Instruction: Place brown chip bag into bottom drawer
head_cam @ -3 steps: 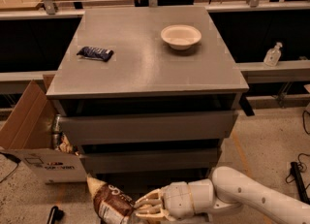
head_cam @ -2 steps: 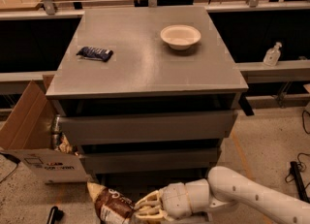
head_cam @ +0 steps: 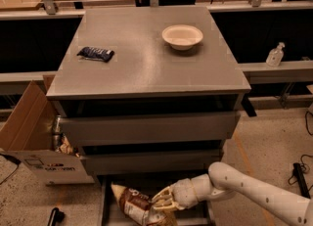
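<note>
The brown chip bag (head_cam: 133, 203), dark brown with a cream end, lies tilted over the open bottom drawer (head_cam: 104, 205), the lowest tray of the grey cabinet (head_cam: 146, 58). My gripper (head_cam: 162, 202) reaches in from the right at the bottom of the view, and its fingers are shut on the bag's right part. The white arm (head_cam: 254, 193) runs off to the lower right. The bag's lower end is cut off by the view's bottom edge.
A white bowl (head_cam: 182, 36) and a small dark blue snack bar wrapper (head_cam: 96, 53) sit on the cabinet top. An open cardboard box (head_cam: 34, 142) with items stands left of the cabinet. A sanitizer bottle (head_cam: 275, 55) stands on a ledge at the right.
The arm has moved lower and to the right with the bag, which stays over the bottom drawer. Little else has moved.
</note>
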You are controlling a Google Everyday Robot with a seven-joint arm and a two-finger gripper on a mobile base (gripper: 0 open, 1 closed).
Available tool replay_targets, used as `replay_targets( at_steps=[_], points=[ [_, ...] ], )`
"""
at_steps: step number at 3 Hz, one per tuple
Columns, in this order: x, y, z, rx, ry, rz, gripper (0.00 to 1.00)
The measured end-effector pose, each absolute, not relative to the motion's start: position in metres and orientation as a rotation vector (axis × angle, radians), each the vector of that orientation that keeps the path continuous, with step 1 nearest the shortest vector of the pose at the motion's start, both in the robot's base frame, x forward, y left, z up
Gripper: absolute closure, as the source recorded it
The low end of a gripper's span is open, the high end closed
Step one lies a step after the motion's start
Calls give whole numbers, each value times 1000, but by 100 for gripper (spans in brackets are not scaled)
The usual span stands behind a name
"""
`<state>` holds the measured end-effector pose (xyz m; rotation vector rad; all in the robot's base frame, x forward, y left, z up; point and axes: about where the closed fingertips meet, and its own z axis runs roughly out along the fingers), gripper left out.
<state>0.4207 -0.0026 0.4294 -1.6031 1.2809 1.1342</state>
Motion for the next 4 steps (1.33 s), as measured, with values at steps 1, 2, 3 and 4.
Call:
replay_targets(
  at_steps=[1,2,3,4],
  points=[
    [458,-33,378,-1552,1289,1091,100],
    [469,-48,344,-1497,1319,1066,100],
    [474,-51,314,-1467,1347,1051,82],
    [479,-46,283,-1427,1375,1044,51]
  ],
)
